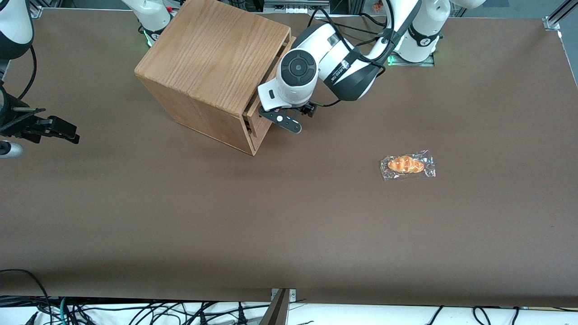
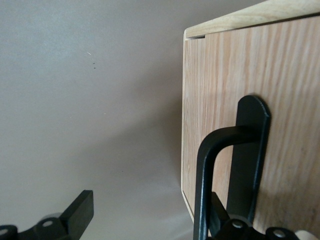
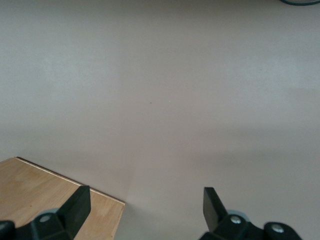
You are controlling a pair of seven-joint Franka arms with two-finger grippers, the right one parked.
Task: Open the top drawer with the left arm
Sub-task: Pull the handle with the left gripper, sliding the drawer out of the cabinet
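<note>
The light oak cabinet (image 1: 212,63) stands on the brown table, its drawer fronts facing the working arm's end. The top drawer (image 2: 295,95) shows as a thin strip of its front (image 1: 252,118); it looks shut or nearly so. Its black bar handle (image 2: 204,175) stands off the front. The left arm (image 1: 316,63) reaches down in front of the drawer. Its gripper (image 1: 276,116) (image 2: 148,205) is open and straddles the handle bar. One finger (image 2: 220,212) is tucked between bar and wood, while the other finger (image 2: 77,212) is well off to the side over the table.
A plastic-wrapped bread roll (image 1: 407,164) lies on the table (image 1: 289,225) toward the working arm's end, nearer to the front camera than the cabinet. Cables hang along the table's front edge.
</note>
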